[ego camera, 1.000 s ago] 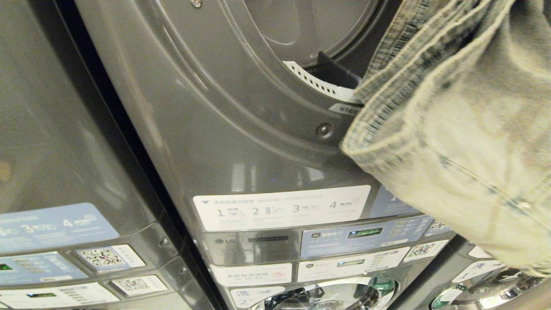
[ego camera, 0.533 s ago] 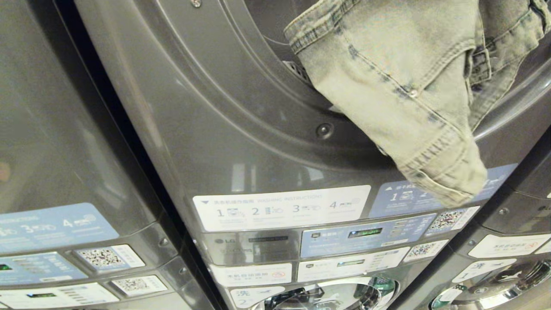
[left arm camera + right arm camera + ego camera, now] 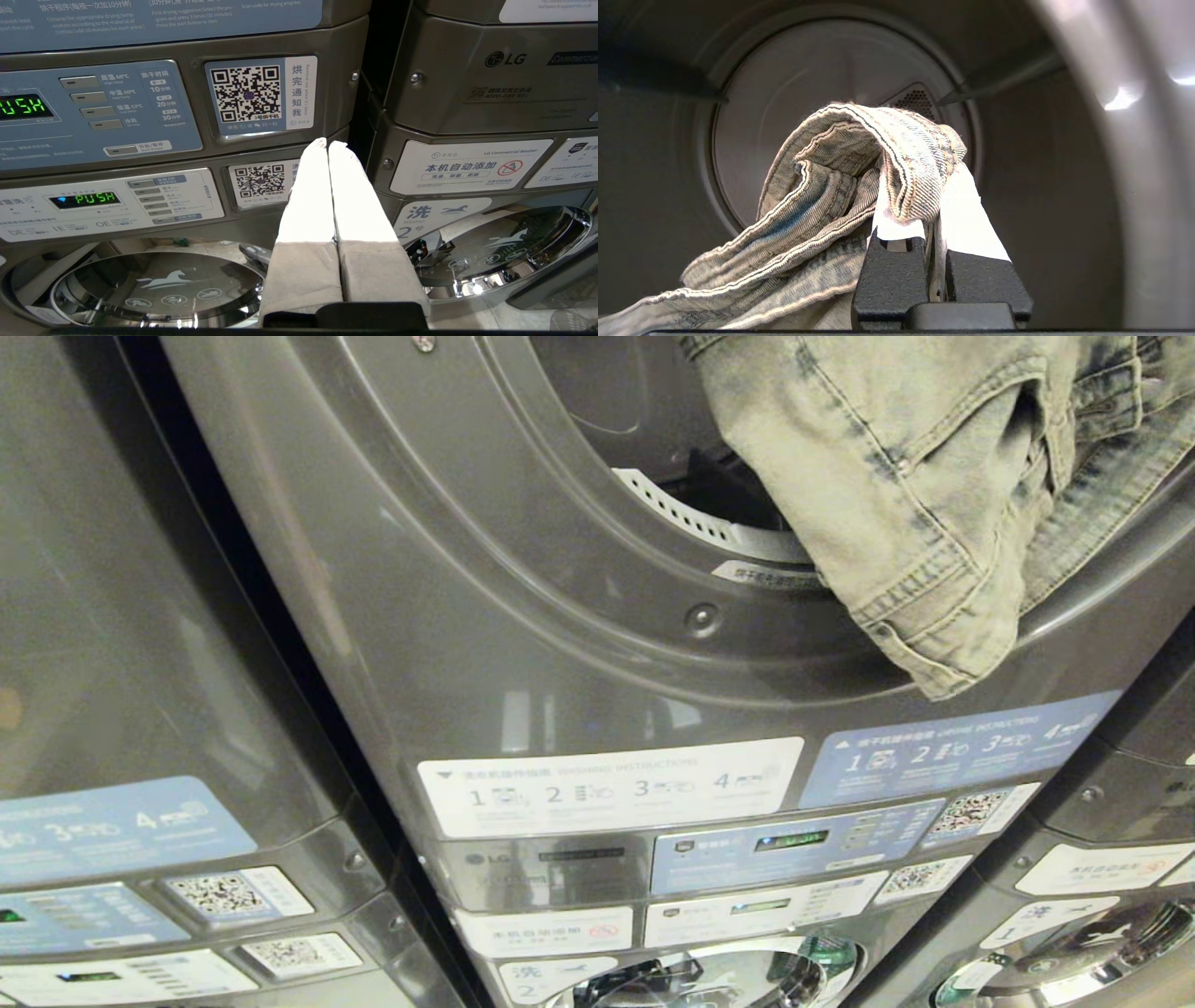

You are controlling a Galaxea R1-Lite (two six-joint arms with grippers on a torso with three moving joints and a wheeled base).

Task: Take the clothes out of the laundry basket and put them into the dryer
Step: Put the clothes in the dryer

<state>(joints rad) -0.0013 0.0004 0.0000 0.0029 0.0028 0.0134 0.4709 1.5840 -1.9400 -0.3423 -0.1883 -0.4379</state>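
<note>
Right fingers (image 3: 924, 205): I am keeping them pinched tight on the faded grey-blue denim garment (image 3: 822, 196).
Garment: trailing back over the dark grey dryer's (image 3: 523, 644) rim.
Left fingers (image 3: 327, 147): idling closed, empty.

One faded denim garment (image 3: 915, 495) hangs at the one open dryer drum (image 3: 840, 116). Three grey stacked machines (image 3: 560, 644) stand side by side in the head view, with four QR-code stickers (image 3: 971, 812). The left wrist view shows two green "PUSH" displays (image 3: 84, 199).
</note>
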